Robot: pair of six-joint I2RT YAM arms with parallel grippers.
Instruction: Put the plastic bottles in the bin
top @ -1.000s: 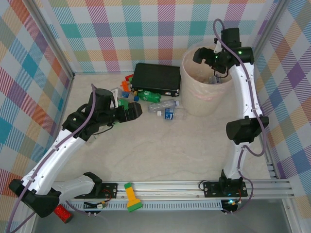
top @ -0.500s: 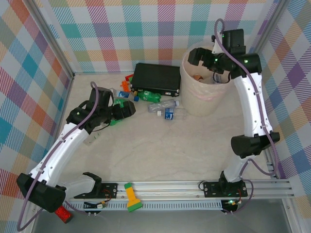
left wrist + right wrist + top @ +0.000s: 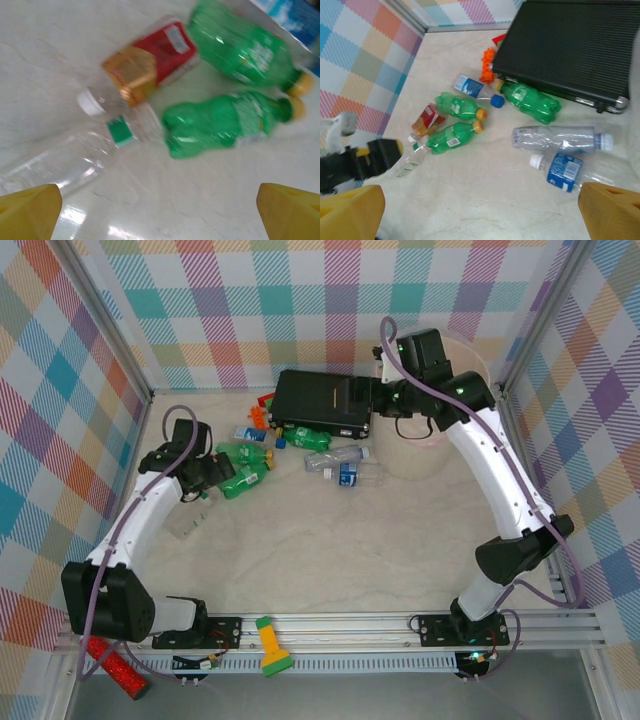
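Observation:
Several plastic bottles lie on the table left of the bin (image 3: 418, 455). In the left wrist view are two green ones (image 3: 225, 122) (image 3: 240, 50), a red-and-orange-labelled one (image 3: 150, 57) and a clear one (image 3: 65, 162). My left gripper (image 3: 160, 215) (image 3: 213, 478) is open just left of them, touching none. The right wrist view adds a third green bottle (image 3: 527, 100), a clear one (image 3: 560, 139) and two blue-labelled ones (image 3: 565, 170) (image 3: 472, 87). My right gripper (image 3: 480, 215) (image 3: 378, 405) hangs open and empty, high over the black case's right end, beside the bin.
A flat black case (image 3: 322, 402) lies at the back, with orange and red toy pieces (image 3: 260, 415) at its left end. A yellow-green flashlight (image 3: 268, 645) rests on the front rail and a red glittery cylinder (image 3: 115, 665) lies at the front left. Plaid walls enclose the table.
My left gripper has drawn back to the left, uncovering the green bottles. My right arm has swung from above the bin leftward to the case's right end.

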